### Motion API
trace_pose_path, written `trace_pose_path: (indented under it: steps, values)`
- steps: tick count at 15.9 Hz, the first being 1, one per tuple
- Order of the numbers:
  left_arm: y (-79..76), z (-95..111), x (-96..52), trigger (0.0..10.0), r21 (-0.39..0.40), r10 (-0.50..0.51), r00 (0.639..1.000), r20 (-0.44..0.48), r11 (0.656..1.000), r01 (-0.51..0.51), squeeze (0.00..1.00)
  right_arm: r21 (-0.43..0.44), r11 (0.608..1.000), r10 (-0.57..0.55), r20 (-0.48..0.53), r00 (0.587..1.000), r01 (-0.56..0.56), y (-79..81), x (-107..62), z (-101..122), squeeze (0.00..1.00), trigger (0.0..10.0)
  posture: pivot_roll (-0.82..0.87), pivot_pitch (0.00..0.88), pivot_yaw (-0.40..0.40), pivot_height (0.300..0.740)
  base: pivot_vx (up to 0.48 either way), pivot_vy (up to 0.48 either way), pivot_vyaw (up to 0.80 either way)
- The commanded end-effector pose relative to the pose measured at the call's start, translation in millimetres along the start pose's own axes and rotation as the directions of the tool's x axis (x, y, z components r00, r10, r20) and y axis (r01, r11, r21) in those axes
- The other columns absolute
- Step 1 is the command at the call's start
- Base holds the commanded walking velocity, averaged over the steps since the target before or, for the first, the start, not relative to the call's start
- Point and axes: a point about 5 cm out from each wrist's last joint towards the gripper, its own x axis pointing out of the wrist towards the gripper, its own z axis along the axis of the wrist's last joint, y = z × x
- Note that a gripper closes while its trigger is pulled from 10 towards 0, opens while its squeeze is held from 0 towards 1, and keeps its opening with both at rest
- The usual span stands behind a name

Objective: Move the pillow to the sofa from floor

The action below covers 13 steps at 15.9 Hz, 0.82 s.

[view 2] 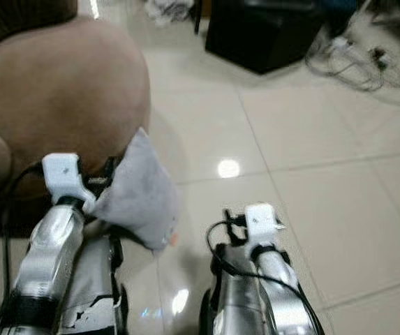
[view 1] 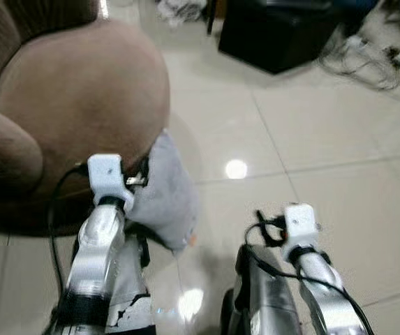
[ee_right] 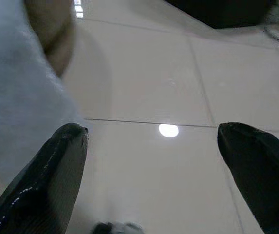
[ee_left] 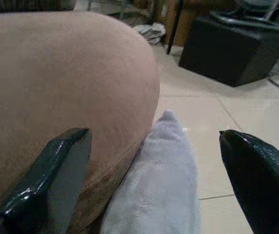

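A grey pillow (view 1: 162, 195) stands on its edge on the tile floor, leaning against the rounded front of the brown sofa (view 1: 74, 105). My left gripper (ee_left: 154, 136) is open beside the sofa. Its two black fingers are spread wide on either side of the pillow (ee_left: 159, 185), and I cannot tell whether they touch it. My right gripper (ee_right: 152, 129) is open over bare floor, with the pillow (ee_right: 17, 97) blurred at one side of its view. In the eye views both silver forearms reach forward, the left one (view 1: 102, 237) right beside the pillow.
A black box (view 1: 276, 35) stands on the floor at the back, with a tangle of cables (view 1: 374, 56) to its right and a heap of cloth (view 1: 179, 8) to its left. Glossy beige tiles (view 1: 325, 139) stretch to the right of the sofa.
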Motion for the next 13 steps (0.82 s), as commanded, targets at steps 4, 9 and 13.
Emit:
trace_pose_path:
  steps: [4, 9, 13]
  values:
    - [-14.1, -15, -14.2, 10.0, 0.041, -0.018, 0.994, -0.107, 0.999, 0.022, 0.00, -0.028, 0.961, 0.273, -0.057, 0.960, -0.275, 9.7, 5.9, -1, 0.00, 10.0, 0.21, 0.116, -0.152, 0.561, 0.000, 0.000, 0.00]
    - [8.7, -26, -20.2, 10.0, 0.184, 0.023, 0.978, -0.208, 0.983, 0.016, 0.00, -0.003, 0.860, 0.507, -0.113, 0.855, -0.510, 31.9, -5.6, -7, 0.00, 10.0, 0.21, 0.131, -0.146, 0.561, 0.000, 0.000, 0.00]
    - [46.9, -29, -2.7, 10.0, 0.331, 0.052, 0.953, -0.298, 0.942, 0.052, 0.00, 0.048, 0.811, 0.583, -0.158, 0.797, -0.583, 35.3, -19.7, -18, 0.00, 10.0, 0.19, 0.158, -0.135, 0.561, 0.000, 0.000, 0.00]
